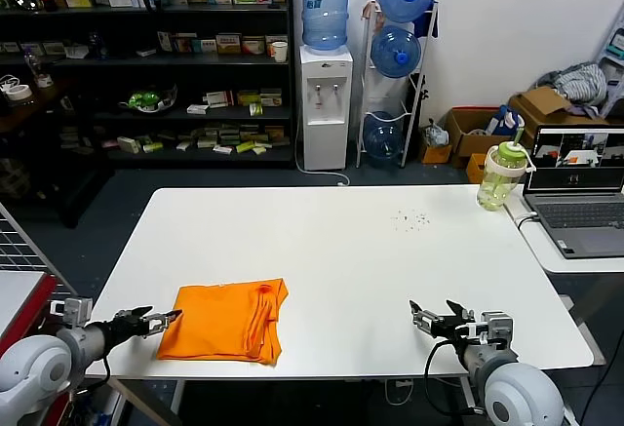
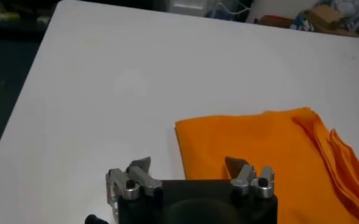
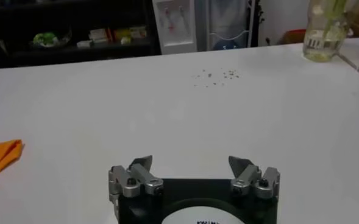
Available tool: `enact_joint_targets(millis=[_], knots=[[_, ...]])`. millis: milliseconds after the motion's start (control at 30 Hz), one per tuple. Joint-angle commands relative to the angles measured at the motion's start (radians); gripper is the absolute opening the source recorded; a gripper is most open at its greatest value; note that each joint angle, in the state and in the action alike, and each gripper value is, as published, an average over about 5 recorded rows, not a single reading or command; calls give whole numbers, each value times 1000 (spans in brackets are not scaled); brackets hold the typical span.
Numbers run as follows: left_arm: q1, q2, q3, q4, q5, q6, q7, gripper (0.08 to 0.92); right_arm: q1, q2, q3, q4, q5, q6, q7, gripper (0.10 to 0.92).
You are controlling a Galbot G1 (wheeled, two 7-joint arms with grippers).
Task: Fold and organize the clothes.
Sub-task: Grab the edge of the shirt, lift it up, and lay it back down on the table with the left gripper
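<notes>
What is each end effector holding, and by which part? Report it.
Nothing is held. The left end effector is open beside the folded orange T-shirt; the right end effector is open over bare table.

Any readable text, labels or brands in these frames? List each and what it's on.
None can be read.
T-shirt: folded, no lettering showing.
Shelf packages: print too small.
Green bottle: label marks blurred.
Laptop screen: too small.
Right hand: mount print cut off at the frame edge.
</notes>
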Motion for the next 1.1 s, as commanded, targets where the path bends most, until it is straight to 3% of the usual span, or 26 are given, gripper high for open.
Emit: enact_joint_targets(millis=[33, 467, 1100], knots=[[-45, -14, 45, 39, 0, 13, 45, 823, -4, -3, 4, 1, 2, 0, 1, 823], [-118, -53, 135, 59, 38, 19, -3, 796, -9, -1, 12, -1, 2, 0, 1, 823], [-94, -51, 120, 22, 30, 20, -17, 256, -2, 1, 6, -5, 2, 1, 4, 823]])
